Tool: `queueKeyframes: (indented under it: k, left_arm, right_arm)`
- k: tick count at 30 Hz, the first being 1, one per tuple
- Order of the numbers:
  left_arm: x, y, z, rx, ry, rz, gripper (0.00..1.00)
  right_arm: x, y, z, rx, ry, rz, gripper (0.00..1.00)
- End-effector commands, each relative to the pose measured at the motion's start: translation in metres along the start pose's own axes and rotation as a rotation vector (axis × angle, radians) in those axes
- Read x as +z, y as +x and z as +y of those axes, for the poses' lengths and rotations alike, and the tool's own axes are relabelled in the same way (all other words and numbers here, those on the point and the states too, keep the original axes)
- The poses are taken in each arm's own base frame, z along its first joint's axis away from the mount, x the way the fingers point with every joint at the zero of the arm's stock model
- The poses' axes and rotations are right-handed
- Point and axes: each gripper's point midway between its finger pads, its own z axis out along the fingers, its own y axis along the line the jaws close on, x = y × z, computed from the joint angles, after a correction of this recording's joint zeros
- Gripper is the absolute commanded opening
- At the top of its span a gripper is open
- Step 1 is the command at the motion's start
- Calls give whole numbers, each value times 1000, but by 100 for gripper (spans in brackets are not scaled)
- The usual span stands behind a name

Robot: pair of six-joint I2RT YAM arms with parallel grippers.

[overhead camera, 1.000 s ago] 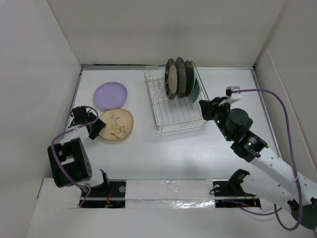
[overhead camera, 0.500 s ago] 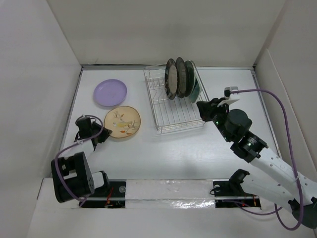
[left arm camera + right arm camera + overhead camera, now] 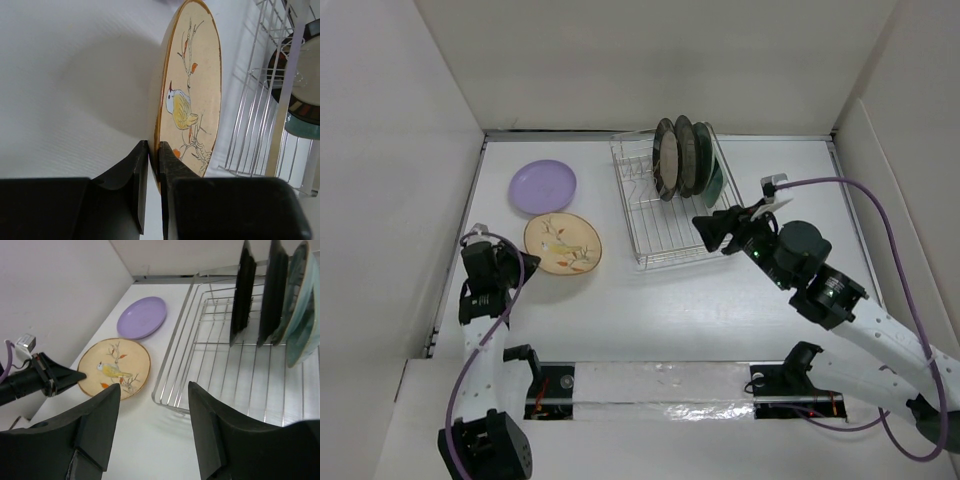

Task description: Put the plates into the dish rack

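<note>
My left gripper [image 3: 519, 262] [image 3: 154, 150] is shut on the near-left rim of the tan bird plate [image 3: 563, 243] [image 3: 192, 90] [image 3: 114, 367], which is held up off the table, left of the dish rack [image 3: 672, 215] [image 3: 225, 355]. The lavender plate [image 3: 543, 187] [image 3: 142, 317] lies flat behind it. Several plates [image 3: 682, 158] [image 3: 274, 285] stand upright at the rack's far end. My right gripper [image 3: 710, 228] [image 3: 154, 410] hovers open over the rack's front right part, holding nothing.
White walls enclose the table on the left, back and right. The rack's front rows of tines [image 3: 665, 235] hold nothing. A purple cable [image 3: 880, 200] arcs over the right arm.
My left gripper shut on the tan plate's rim and the arm swung nearer. My right gripper opened and drew left from the rack's right side.
</note>
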Motion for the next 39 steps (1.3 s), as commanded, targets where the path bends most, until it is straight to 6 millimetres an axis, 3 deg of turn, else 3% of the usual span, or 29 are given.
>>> queueKeyframes:
  k: [1,3,7,9,11,14,19,24,26,27,28,30,31,35,38,39]
  left_arm:
    - [-29,-52,-63,94,201,-174,0]
    - [-40,-60,-84,126,251,-200,0]
    - [-88,-90,-155,184,456,-286,0]
    - [-112,-86,-191,226,624,-269,0]
    - [-128,-78,-211,234,742,-230,0]
    - [-147,-63,-230,280,889,-175,0]
    - [-162,-47,-248,311,1019,-119,0]
    - [-166,-29,-259,344,1097,-42,0]
    - [-168,-26,-261,345,1122,-25,0]
    - [-168,-24,-262,345,1130,-14,0]
    - [-167,-20,-265,349,1135,1,0]
    - [-162,-19,-266,362,1124,3,0]
    - [-156,-19,-265,359,1114,7,0]
    - [-131,-23,-259,351,1013,-3,0]
    - [-110,-30,-252,381,886,-39,46]
    - [-106,-30,-251,391,863,-43,59]
  right_arm:
    - [-5,-7,29,32,-125,21,66]
    - [-1,1,35,55,-154,50,68]
    - [11,9,54,86,-224,89,78]
    - [22,11,61,97,-239,105,82]
    - [32,10,64,96,-235,113,84]
    - [51,3,71,88,-239,88,86]
    - [83,-6,61,73,-195,79,90]
    - [108,11,65,84,-252,148,89]
    - [111,13,68,98,-278,136,82]
    - [112,18,71,112,-298,148,73]
    - [111,23,71,116,-309,153,50]
    - [112,22,74,131,-325,137,26]
    - [111,21,74,133,-329,132,0]
    - [109,17,73,132,-321,126,0]
    - [108,6,63,116,-263,106,0]
    - [110,-7,59,106,-242,77,0]
